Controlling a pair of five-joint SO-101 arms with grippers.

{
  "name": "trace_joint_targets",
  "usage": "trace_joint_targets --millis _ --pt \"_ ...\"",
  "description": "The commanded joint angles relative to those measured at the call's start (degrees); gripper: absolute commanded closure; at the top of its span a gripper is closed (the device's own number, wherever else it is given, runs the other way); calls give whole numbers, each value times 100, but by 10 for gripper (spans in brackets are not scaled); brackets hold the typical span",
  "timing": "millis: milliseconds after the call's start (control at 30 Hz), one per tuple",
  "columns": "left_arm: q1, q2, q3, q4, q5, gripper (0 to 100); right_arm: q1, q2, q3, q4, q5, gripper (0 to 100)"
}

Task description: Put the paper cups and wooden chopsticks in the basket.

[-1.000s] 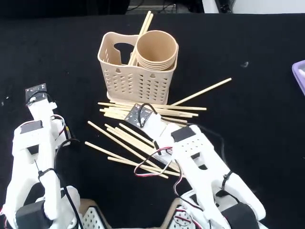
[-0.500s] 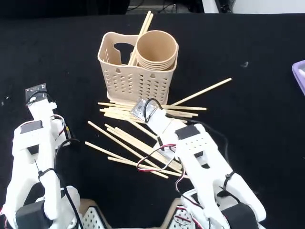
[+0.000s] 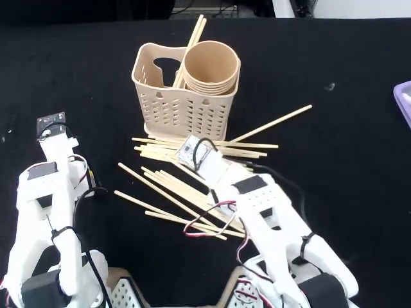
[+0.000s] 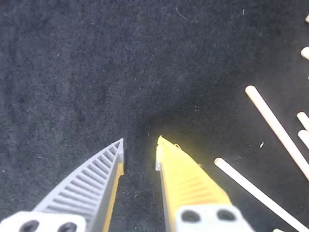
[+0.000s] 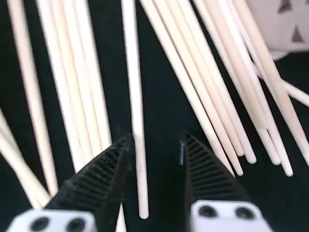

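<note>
A beige basket point(image 3: 178, 102) stands at the back of the black table, holding a stack of paper cups point(image 3: 211, 67) and a couple of wooden chopsticks point(image 3: 191, 40). Several more chopsticks point(image 3: 180, 190) lie scattered in front of it. My right gripper point(image 5: 154, 144) hovers open just over the pile, with one chopstick point(image 5: 134, 96) running between its fingers. In the high view this arm point(image 3: 221, 171) sits over the chopsticks near the basket's front. My left gripper point(image 4: 140, 149) is open over bare black cloth at the left, with chopstick ends point(image 4: 270, 121) off to one side.
A single chopstick point(image 3: 273, 123) lies angled to the right of the basket. A purple object point(image 3: 404, 96) peeks in at the right edge. The black cloth point(image 3: 347, 167) to the right and far left is open room.
The right arm has shifted slightly toward the basket over the chopstick pile. The left arm has stayed put.
</note>
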Motion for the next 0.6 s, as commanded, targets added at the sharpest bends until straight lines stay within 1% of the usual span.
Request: trace_joint_targets --millis 0,100,267,367,567 --pt "-40 0 -31 -79 -70 880 -185 31 4 -114 35 850" --pt "-40 0 -31 -79 -70 880 -246 22 -40 114 35 850" --pt "-40 0 -31 -79 -70 880 -352 22 -497 1125 9 847" --pt "-40 0 -31 -79 -79 880 -519 31 -400 1037 35 847" --pt "-40 0 -31 -79 -79 880 -536 31 -207 782 35 847"
